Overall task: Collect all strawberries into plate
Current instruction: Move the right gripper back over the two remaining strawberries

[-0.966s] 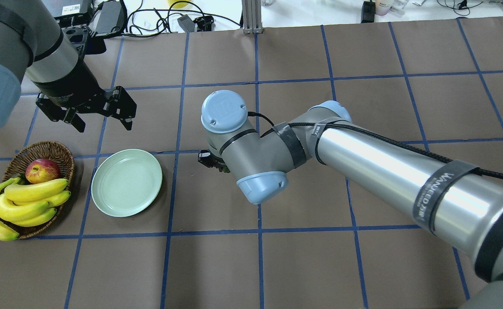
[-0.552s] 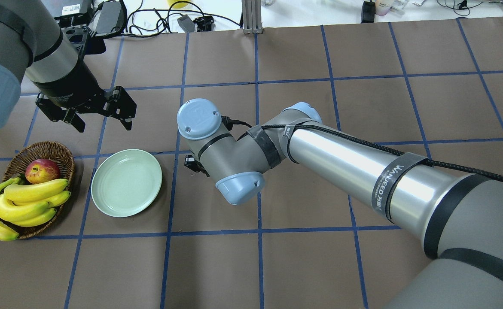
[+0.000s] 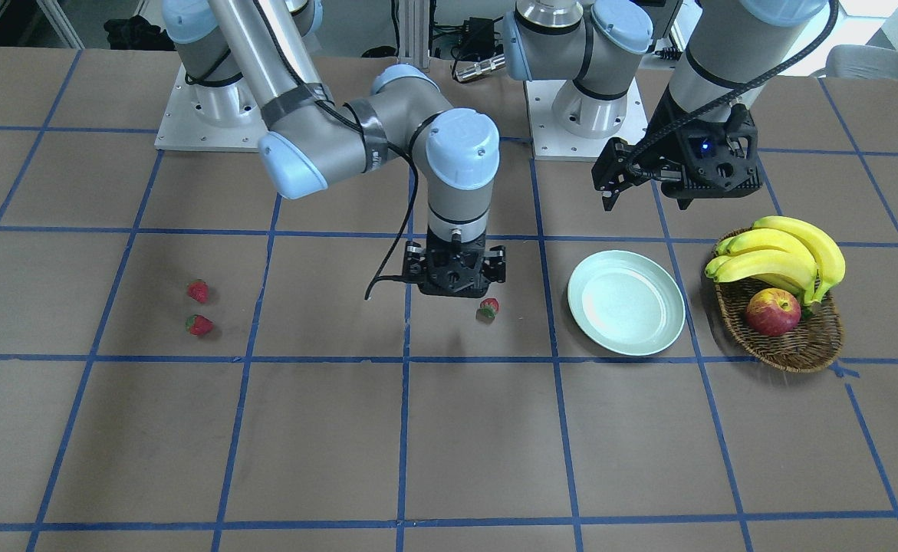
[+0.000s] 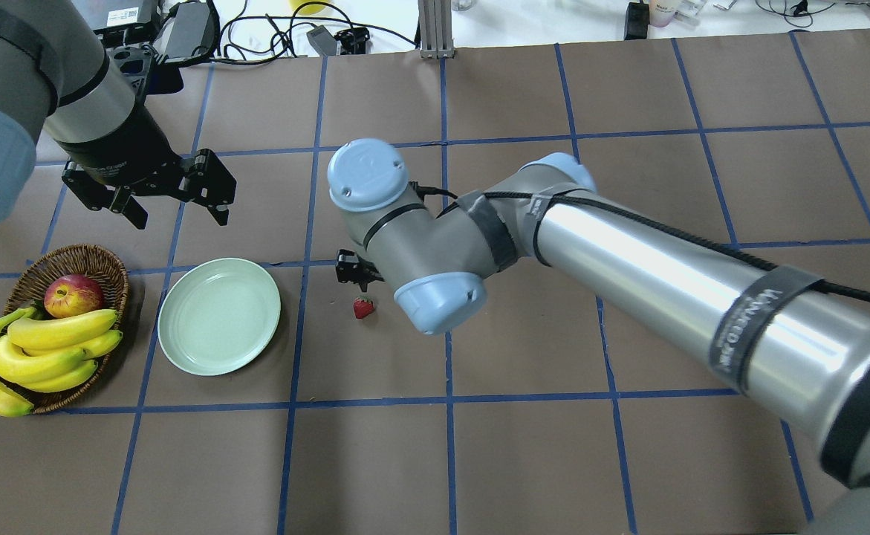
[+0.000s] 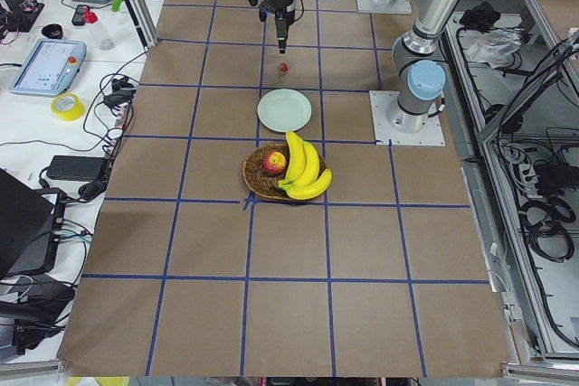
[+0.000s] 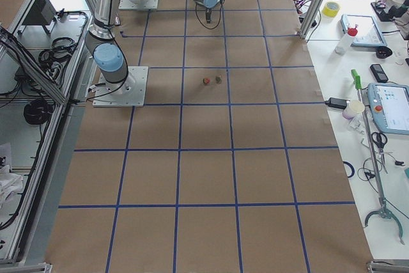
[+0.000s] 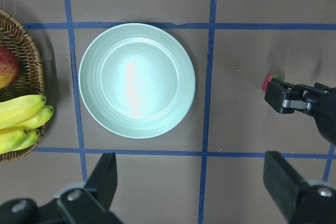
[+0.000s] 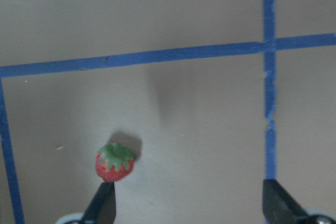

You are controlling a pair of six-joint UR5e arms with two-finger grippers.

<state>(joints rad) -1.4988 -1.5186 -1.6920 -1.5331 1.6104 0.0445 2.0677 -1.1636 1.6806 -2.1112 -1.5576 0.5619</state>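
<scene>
One strawberry (image 3: pixel 488 307) lies on the brown table between my right gripper and the mint-green plate (image 3: pixel 626 303), apart from the rim; it also shows in the overhead view (image 4: pixel 362 307). The plate (image 4: pixel 219 316) is empty. My right gripper (image 8: pixel 191 208) hangs open and empty above the table, and the strawberry (image 8: pixel 115 162) lies by its left finger (image 8: pixel 102 205). Two more strawberries (image 3: pixel 198 291) (image 3: pixel 199 325) lie far off on the right arm's side. My left gripper (image 4: pixel 178 208) hovers open and empty behind the plate (image 7: pixel 136 80).
A wicker basket (image 4: pixel 70 260) with an apple (image 4: pixel 73 295) and bananas (image 4: pixel 41 349) stands beside the plate on the left arm's side. The right arm's wrist (image 4: pixel 405 245) hides most of its gripper from overhead. Cables and boxes lie past the table's far edge.
The right wrist swung toward the plate, then back and away from it. A strawberry now shows on the table beside it, where none was visible before. The left arm has not moved.
</scene>
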